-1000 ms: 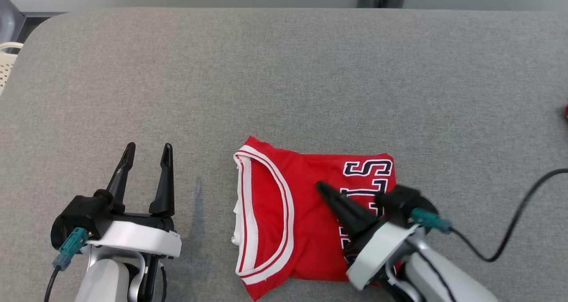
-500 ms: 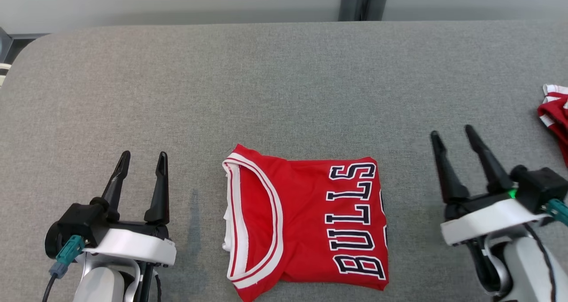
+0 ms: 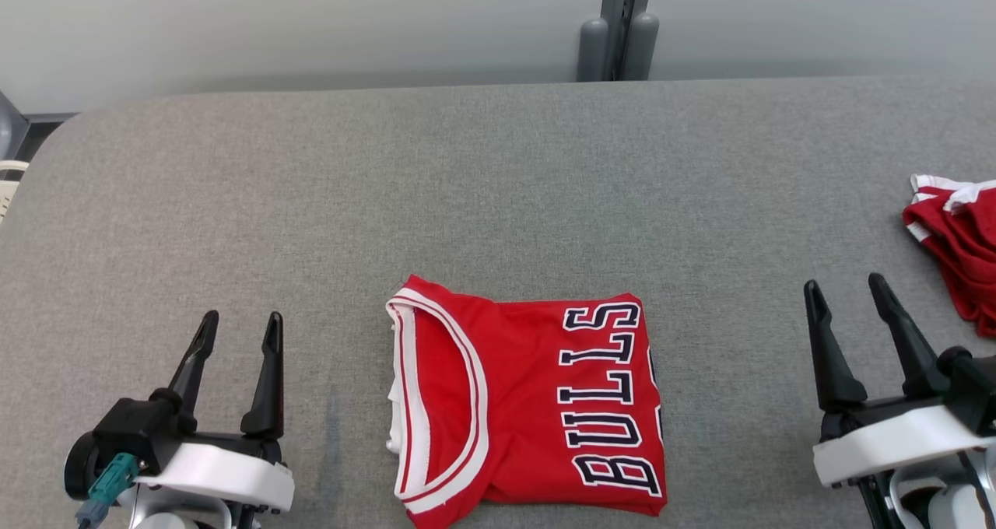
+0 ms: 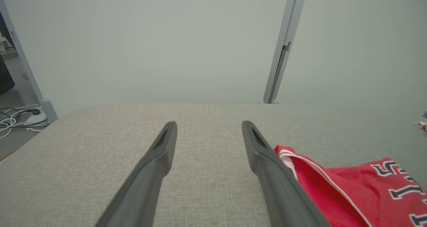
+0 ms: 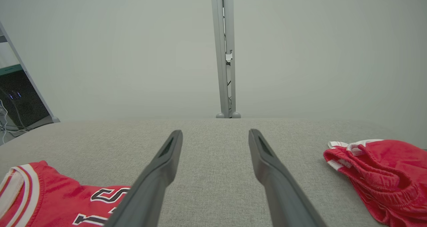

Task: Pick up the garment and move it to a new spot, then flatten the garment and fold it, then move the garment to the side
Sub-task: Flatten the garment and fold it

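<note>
Folded at lower centre: red Bulls jersey (image 3: pixel 529 404). At lower corners, left gripper (image 3: pixel 241 317) and right gripper (image 3: pixel 843 282), both spread, empty. At right edge, red shorts (image 3: pixel 953 241).

The left gripper (image 3: pixel 240 323) sat at lower left and the right gripper (image 3: pixel 844 288) at lower right. Each pointed forward, its two long dark fingers (image 3: pixel 268 373) spread apart, gripping nothing.

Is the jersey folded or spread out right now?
Folded: the jersey lies as a compact rectangle, layers stacked at its collar edge.
</note>
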Robot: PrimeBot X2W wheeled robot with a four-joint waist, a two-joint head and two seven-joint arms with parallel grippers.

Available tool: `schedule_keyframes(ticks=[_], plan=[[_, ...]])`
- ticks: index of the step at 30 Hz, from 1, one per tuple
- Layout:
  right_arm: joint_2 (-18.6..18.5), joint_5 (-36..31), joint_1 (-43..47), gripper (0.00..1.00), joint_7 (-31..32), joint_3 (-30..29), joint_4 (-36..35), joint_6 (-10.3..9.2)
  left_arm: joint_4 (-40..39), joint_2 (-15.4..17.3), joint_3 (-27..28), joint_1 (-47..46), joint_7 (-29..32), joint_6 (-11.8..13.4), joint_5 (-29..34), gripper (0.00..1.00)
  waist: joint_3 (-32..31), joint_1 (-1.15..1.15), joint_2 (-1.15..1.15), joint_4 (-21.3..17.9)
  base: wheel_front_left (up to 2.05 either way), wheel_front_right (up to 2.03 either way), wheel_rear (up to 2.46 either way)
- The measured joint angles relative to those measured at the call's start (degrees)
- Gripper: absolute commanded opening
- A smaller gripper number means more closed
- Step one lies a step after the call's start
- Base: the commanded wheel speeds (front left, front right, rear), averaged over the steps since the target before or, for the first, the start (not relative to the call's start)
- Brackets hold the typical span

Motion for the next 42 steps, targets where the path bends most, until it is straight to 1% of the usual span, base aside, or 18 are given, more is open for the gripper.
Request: schedule_keyframes(ticks=[13,20,29,42], plan=[[1.5,-0.8,7.9,1.00,3.7,-1.6,-4.4,0.00,-2.1,1.6,-0.5,5.0,2.3,0.5,-0.1,1.00,-4.7,0.00,0.00,-0.6,0.00,0.00,0.00],[2.1,-0.9,10.3,1.00,5.0,-1.8,-5.8,0.00,-3.3,1.7,-0.7,7.1,3.1,1.0,-0.6,1.00,-6.8,0.00,0.00,-0.4,0.00,0.00,0.00],[2.4,-1.4,12.6,1.00,6.5,-2.5,-7.3,0.00,-4.3,1.8,-0.9,9.0,4.1,1.5,-1.0,1.00,-8.9,0.00,0.00,-0.4,0.00,0.00,0.00],[2.7,-2.0,13.0,1.00,7.3,-2.8,-8.6,0.00,-5.4,2.3,-1.3,9.7,4.6,2.3,-1.2,1.00,-8.9,0.00,0.00,-0.6,0.00,0.00,0.00]])
